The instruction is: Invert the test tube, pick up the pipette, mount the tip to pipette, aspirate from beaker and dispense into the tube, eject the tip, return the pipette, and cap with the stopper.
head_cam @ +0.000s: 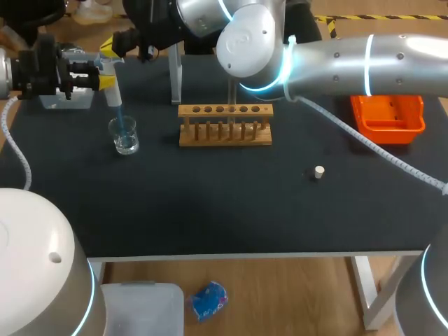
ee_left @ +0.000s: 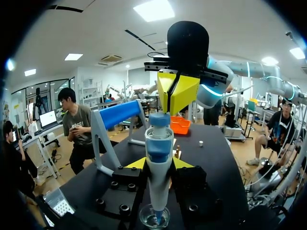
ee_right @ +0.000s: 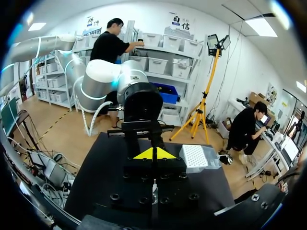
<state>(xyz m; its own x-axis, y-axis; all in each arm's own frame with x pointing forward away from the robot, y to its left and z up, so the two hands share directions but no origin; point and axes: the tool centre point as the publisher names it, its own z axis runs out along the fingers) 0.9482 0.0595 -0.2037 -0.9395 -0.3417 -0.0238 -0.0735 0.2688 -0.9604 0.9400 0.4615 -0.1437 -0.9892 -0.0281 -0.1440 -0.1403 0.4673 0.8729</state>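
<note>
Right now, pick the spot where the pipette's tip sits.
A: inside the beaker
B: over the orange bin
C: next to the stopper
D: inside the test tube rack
A: the pipette, held upright by the left gripper with its jaws on both sides of it, has its tip down inside the beaker.

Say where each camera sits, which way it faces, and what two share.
Head view: above and behind, looking down at the table; right arm and left gripper show near the beaker.
Left wrist view: on the left wrist, looking along its fingers at the pipette they clamp; right gripper above it.
Right wrist view: on the right wrist, looking past its shut gripper toward the tip box.
Shared: head and left wrist views both show pipette, beaker, stopper.
</note>
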